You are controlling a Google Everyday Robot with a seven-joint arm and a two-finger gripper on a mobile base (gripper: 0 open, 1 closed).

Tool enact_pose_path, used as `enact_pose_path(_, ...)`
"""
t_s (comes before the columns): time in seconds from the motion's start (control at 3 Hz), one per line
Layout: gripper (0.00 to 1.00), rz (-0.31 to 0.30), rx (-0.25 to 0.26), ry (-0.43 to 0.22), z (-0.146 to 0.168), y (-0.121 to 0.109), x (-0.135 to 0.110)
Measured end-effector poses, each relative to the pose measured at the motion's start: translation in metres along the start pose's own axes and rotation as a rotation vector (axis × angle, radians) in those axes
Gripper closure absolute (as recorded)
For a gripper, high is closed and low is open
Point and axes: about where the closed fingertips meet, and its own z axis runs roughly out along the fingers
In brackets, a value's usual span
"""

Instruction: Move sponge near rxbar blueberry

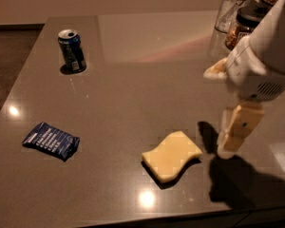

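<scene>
The pale yellow sponge (171, 155) lies flat on the grey table (133, 80), near the front edge and right of centre. The rxbar blueberry (51, 140), a flat dark blue wrapper with white lettering, lies at the front left, well apart from the sponge. My gripper (228, 145) hangs from the white arm at the right. It is just right of the sponge, low over the table, and holds nothing.
An upright blue drink can (71, 50) stands at the back left. A clear glass (232, 9) and a dark-lidded jar of snacks (245, 24) stand at the back right, behind the arm. The table's front edge runs just below the sponge.
</scene>
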Motion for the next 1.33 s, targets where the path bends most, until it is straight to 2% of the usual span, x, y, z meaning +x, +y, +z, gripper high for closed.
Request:
enact_pose_path(0.33,0.0,-0.058,-0.061,-0.004,0.023,0.02,-0.017)
enact_pose_path(0.67,0.0,-0.067,-0.128,-0.012,0.051,0.033,-0.02)
enact_pose_path(1.33,0.03,-0.061,-0.2,-0.006,0.085,0.049,-0.019)
